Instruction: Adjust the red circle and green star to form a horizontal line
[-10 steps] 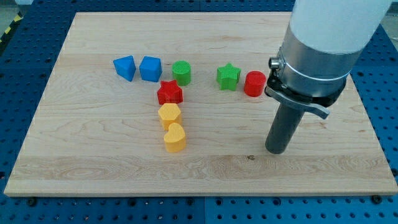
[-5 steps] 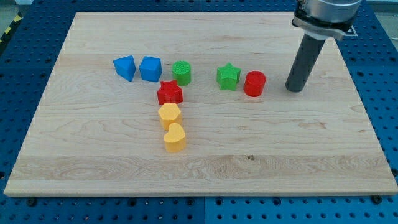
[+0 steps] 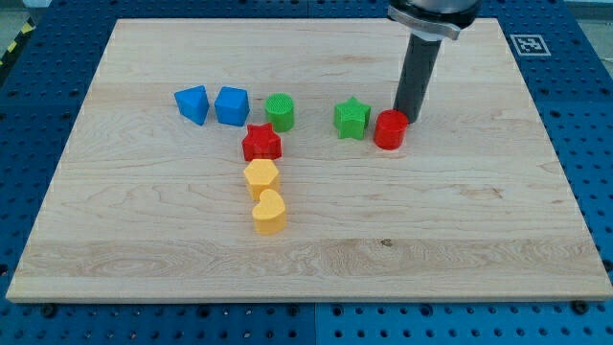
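The red circle (image 3: 390, 129) lies right of the board's middle. The green star (image 3: 351, 118) is just to its left and slightly higher, a small gap between them. My tip (image 3: 409, 119) stands at the red circle's upper right edge, touching or nearly touching it. The dark rod rises from there to the view's top.
Two blue blocks (image 3: 192, 103) (image 3: 232, 105) and a green cylinder (image 3: 280, 112) form a row at the upper left. A red star (image 3: 261, 144) sits below the cylinder. A yellow hexagon (image 3: 261, 177) and a yellow heart (image 3: 270, 212) lie below it. The wooden board (image 3: 498, 220) rests on a blue pegboard.
My tip moved from the lower right up the view, then left, to the red circle's upper right edge. The blocks have not visibly moved.
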